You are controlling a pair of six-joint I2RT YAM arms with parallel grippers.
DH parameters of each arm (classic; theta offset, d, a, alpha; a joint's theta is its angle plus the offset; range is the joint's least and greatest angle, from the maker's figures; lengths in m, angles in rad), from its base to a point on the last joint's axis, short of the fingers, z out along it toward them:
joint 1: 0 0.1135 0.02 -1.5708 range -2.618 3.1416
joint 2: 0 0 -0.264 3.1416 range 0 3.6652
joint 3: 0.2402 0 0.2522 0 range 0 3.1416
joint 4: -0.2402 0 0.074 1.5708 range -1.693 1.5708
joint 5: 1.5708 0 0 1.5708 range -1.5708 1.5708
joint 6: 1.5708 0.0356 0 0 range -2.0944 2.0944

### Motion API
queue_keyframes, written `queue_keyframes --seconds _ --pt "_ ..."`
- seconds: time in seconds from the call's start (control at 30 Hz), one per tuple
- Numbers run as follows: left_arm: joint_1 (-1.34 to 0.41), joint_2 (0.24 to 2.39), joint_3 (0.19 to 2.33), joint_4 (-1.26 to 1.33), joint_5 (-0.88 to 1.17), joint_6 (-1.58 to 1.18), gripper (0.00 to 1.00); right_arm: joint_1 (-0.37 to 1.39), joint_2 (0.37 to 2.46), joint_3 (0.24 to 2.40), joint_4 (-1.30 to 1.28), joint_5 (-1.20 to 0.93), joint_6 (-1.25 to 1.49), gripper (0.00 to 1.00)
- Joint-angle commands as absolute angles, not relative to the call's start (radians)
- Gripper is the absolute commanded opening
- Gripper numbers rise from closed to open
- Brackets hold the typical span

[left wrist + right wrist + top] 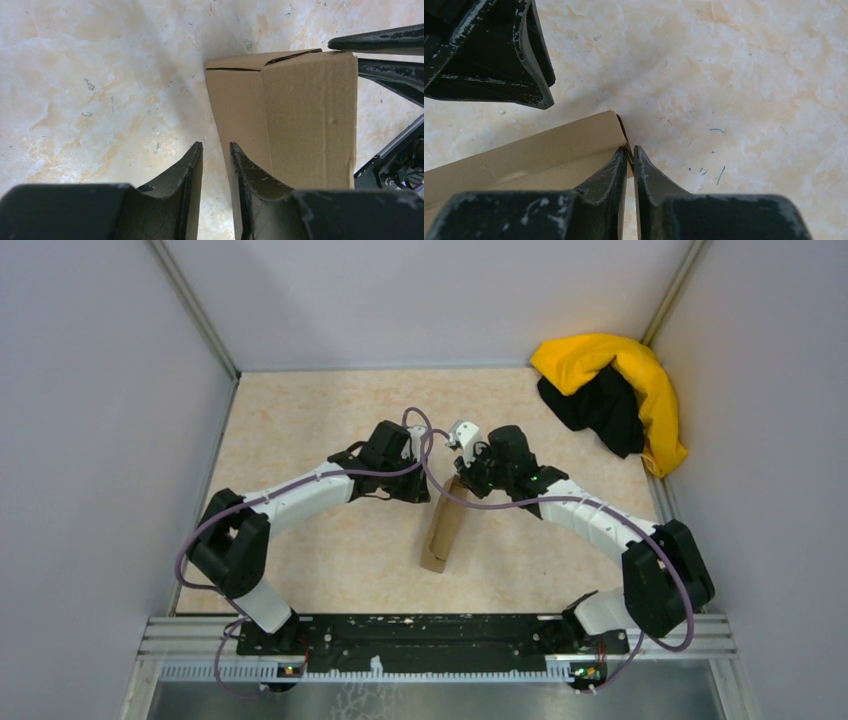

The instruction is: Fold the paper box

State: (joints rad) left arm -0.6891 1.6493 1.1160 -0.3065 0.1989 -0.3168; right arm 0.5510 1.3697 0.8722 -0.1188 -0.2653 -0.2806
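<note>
The paper box (443, 531) is a narrow brown cardboard piece in mid-table, running from between the two grippers toward the near edge. In the left wrist view the paper box (300, 115) shows a folded wall and a top flap. My left gripper (216, 145) is open a little; only table shows in its gap, and the box's left edge lies against its right finger. My right gripper (630, 148) is shut on the thin end wall at the corner of the paper box (539, 145). From above, the left gripper (428, 483) is just left of the box and the right gripper (463, 483) is at the box's far end.
A yellow-and-black cloth heap (620, 390) lies in the far right corner. Grey walls close the beige table (300, 430) on three sides. The left gripper's dark fingers (499, 50) hang close above the box in the right wrist view.
</note>
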Motion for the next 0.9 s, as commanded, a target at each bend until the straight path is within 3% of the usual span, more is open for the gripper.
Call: queue_keyframes --seconds 0.0,0.1,0.47,0.63,0.87 --pt "-0.688 1.648 1.146 -0.296 0.202 -0.300 0.32 0.540 1.378 0.921 -0.087 -0.298 -0.288 0.15" --pt "-0.688 1.650 1.147 -0.296 0.202 -0.298 0.32 0.541 1.379 0.922 -0.083 -0.297 -0.286 0.18" --pt "-0.687 1.662 1.156 -0.298 0.209 -0.295 0.32 0.540 1.384 0.919 -0.043 -0.311 -0.281 0.15" --pt "-0.688 1.662 1.157 -0.299 0.205 -0.293 0.32 0.541 1.400 0.916 -0.032 -0.322 -0.274 0.05" --pt "-0.686 1.656 1.147 -0.302 0.198 -0.294 0.32 0.541 1.386 0.892 -0.029 -0.311 -0.261 0.00"
